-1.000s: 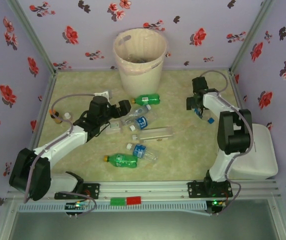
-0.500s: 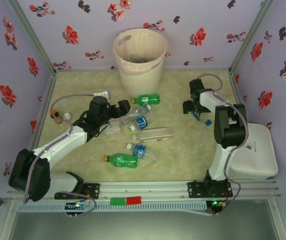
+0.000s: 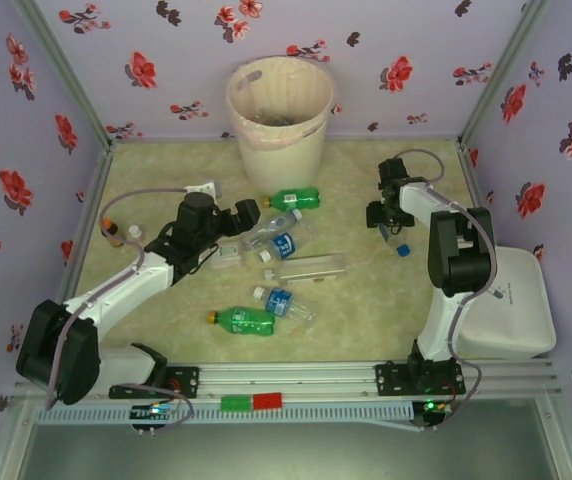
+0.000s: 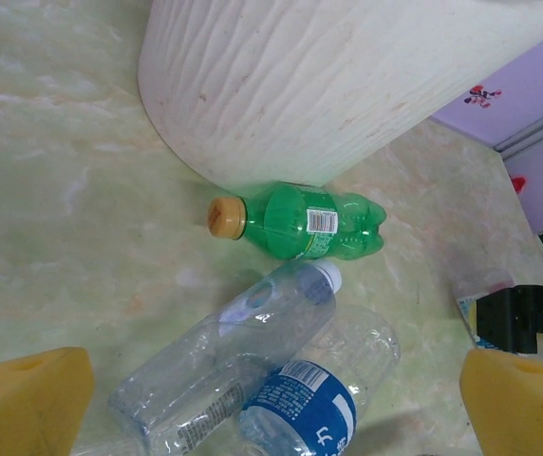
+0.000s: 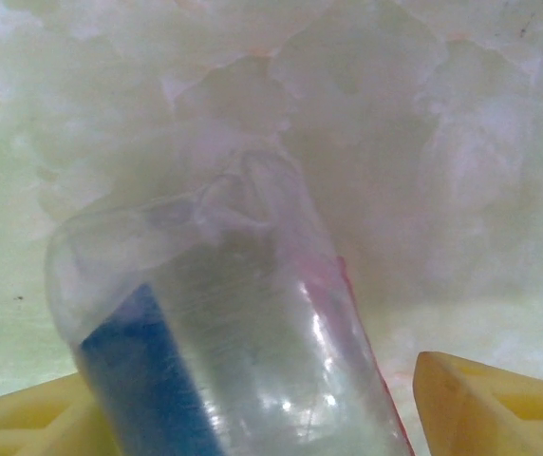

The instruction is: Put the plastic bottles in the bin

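Left pincer (image 4: 271, 391) wide, empty — right pincer (image 5: 257, 410) straddles bottle (image 5: 224, 304) on open table (image 5: 461, 133), grip unclear.

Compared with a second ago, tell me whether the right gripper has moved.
Yes. The right gripper shifted slightly left, away from the white tub, its jaws closing around a clear bottle.

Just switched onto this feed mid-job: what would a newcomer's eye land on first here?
The tall pale bin at the far edge of the table, with crushed bottles strewn before it and a green bottle lying by its base. On the right, a clear bottle with a blue label lies between the jaws of the right gripper, grip unconfirmed; the left gripper hovers open over the middle pile.
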You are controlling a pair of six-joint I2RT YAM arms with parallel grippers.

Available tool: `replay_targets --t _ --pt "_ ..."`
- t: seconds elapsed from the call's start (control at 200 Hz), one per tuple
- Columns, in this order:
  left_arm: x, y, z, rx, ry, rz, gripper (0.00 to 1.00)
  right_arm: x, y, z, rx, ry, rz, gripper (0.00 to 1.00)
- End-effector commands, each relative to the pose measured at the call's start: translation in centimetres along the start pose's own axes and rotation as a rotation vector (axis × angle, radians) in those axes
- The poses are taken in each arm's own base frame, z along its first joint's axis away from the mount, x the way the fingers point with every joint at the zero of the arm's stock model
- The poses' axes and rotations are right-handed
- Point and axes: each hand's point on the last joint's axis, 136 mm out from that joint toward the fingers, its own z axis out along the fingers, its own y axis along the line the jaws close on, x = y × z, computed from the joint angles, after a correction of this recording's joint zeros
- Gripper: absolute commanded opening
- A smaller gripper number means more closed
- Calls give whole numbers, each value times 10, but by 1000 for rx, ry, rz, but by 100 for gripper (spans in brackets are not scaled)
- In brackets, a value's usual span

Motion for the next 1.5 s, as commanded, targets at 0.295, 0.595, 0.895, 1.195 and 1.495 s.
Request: replay_targets --t 0.295,0.595,0.895,1.195,1.495 --pt "-1 6 -8 -18 -28 27 100 -1 8 -16 -77 -34 85 56" --pt "2 26 -14 -48 -43 29 100 -46 56 -97 -463 -286 257 48" --pt "1 64 -41 -103 -99 -17 100 -116 105 -231 -1012 -606 393 46" --pt "6 85 -48 -147 -86 -28 99 -169 136 -363 -1207 -954 352 45" --pt "12 91 -54 -161 -64 -23 100 -234 184 -398 -1274 -1110 315 45"
